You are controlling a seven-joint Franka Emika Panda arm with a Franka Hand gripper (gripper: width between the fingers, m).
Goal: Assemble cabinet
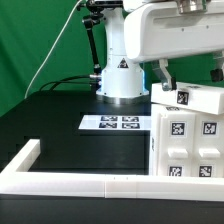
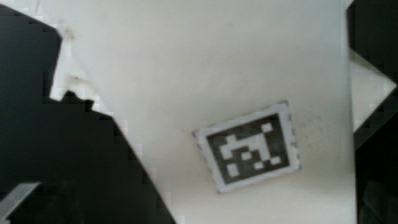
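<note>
While arm works: cabinet (image 1: 190, 125) sits at three o'clock.
Handling: likely stiff, light, slick plastic.
Hold: probably panel edges, avoiding tags.
Fingers: gripper (image 1: 162, 78) open.

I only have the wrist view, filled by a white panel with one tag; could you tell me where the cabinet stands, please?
Observer: The cabinet stands at the exterior view's right, beside the white rail frame.
Operator: And the marker board?
Observer: The marker board lies flat to the exterior view's left of the cabinet, before the arm's base.
Operator: Is the gripper open?
Observer: Yes; the gripper hangs just above the cabinet's top.
</note>
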